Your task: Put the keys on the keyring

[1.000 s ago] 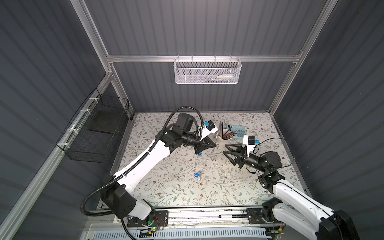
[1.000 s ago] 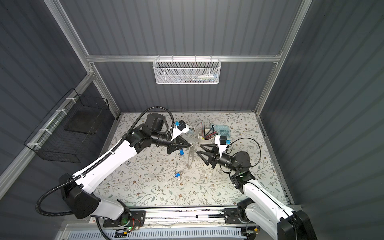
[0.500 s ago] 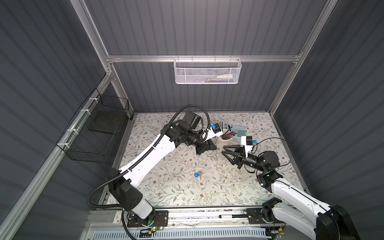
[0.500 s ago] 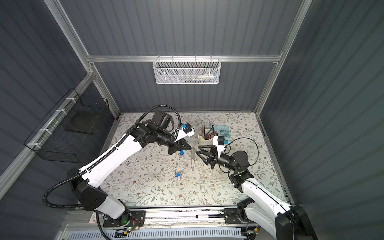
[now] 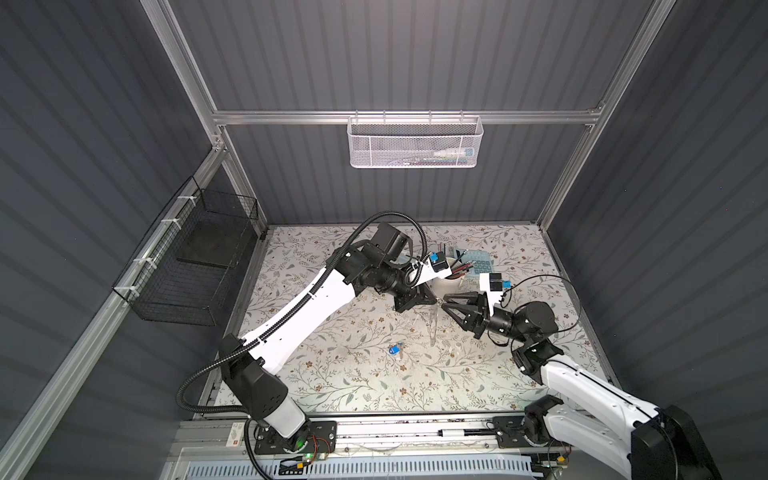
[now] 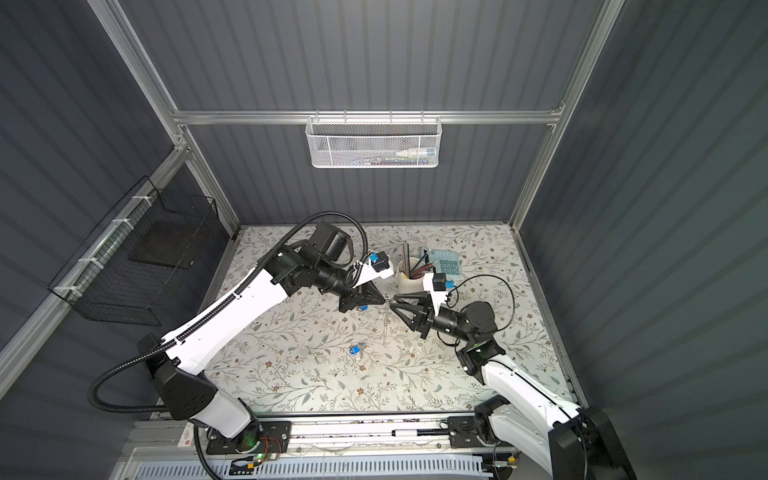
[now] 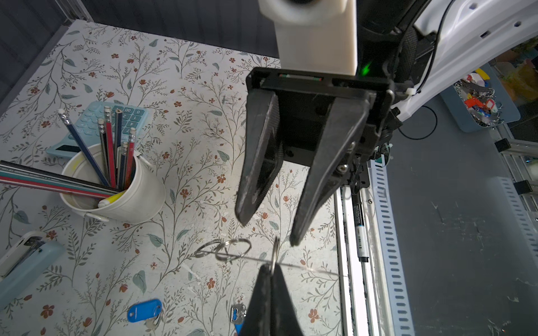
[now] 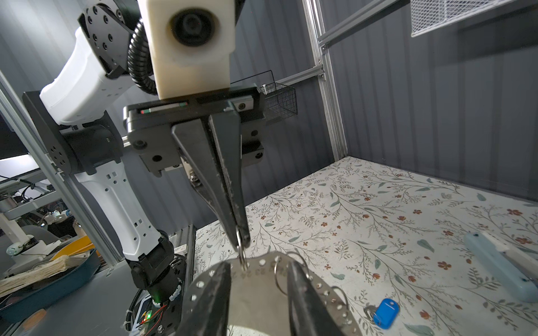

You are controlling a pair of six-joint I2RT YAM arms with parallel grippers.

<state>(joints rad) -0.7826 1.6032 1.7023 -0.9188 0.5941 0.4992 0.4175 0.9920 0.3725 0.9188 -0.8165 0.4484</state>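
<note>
The keyring (image 8: pixel 262 293), a flat grey oval plate with holes along its rim, hangs over the mat; it is a thin edge-on line in the left wrist view (image 7: pixel 302 265). My left gripper (image 7: pixel 272 272) (image 8: pixel 243 241) is shut on a small split ring (image 7: pixel 275 251) threaded through its rim. My right gripper (image 8: pixel 259 279) (image 5: pixel 444 302) faces it tip to tip, its fingers (image 7: pixel 247 186) apart, holding nothing. One of the keys, with a blue tag (image 5: pixel 395 350) (image 8: pixel 385 312), lies on the mat. Another (image 7: pixel 238 314) lies under my left gripper.
A white cup (image 7: pixel 139 192) of pencils stands behind the grippers, with a pale blue calculator (image 7: pixel 116 116) beyond it. A pale blue stapler (image 8: pixel 500 261) lies to the side. A black wire basket (image 5: pixel 195 266) hangs on the left wall and a white mesh basket (image 5: pixel 415 143) on the back wall.
My left gripper has held the keyring almost still, near the middle. My right gripper has barely moved, but its jaws have narrowed.
</note>
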